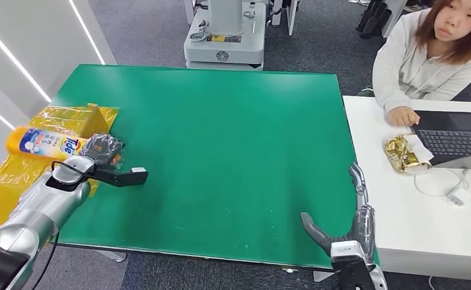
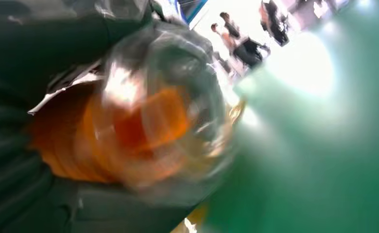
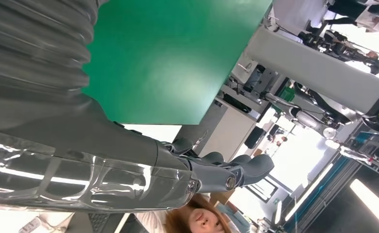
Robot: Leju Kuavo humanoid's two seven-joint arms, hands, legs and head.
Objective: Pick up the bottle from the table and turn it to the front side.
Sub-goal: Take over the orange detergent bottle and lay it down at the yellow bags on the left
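Left hand: fingers closed around the cap end of the bottle, wrapped in a clear film cover. In the left wrist view the orange cap sits pressed against the hand, blurred, with film over it; individual fingers cannot be made out there. The bottle is a yellow-orange one with a blue and white label, held lying roughly level, lifted off the green table, its base pointing away from the table over the yellow sheet at the table's left edge. A dark bar-shaped part juts from the left wrist over the green surface.

Right hand: fingers spread and extended, thumb splayed out to one side, holding nothing. It stands at the near right corner of the green table, fingertips pointing up the table's right edge. The right wrist view shows the fingers straight and apart, clear of any object, with film over the hand.

Beyond the green table's right edge stands a white table carrying a laptop, a gold-wrapped item and a white cable. A person in a light top sits there, one hand resting beside the laptop. A grey machine base stands behind the green table's far edge.
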